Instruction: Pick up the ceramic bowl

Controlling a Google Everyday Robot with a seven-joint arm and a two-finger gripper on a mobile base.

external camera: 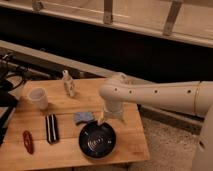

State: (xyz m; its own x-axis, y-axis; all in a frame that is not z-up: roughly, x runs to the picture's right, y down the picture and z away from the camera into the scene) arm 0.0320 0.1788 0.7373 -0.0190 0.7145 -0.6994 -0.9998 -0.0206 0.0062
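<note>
Black ceramic bowl (pixel 97 141) lies just beside the gripper (pixel 102 120); grip state unclear.

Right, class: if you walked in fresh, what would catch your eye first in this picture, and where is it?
The long white robot arm reaches in from the right across the wooden table. Its gripper hangs at the far rim of the wide glossy black ceramic bowl, which sits near the table's front edge. A small white cup stands apart at the left.
</note>
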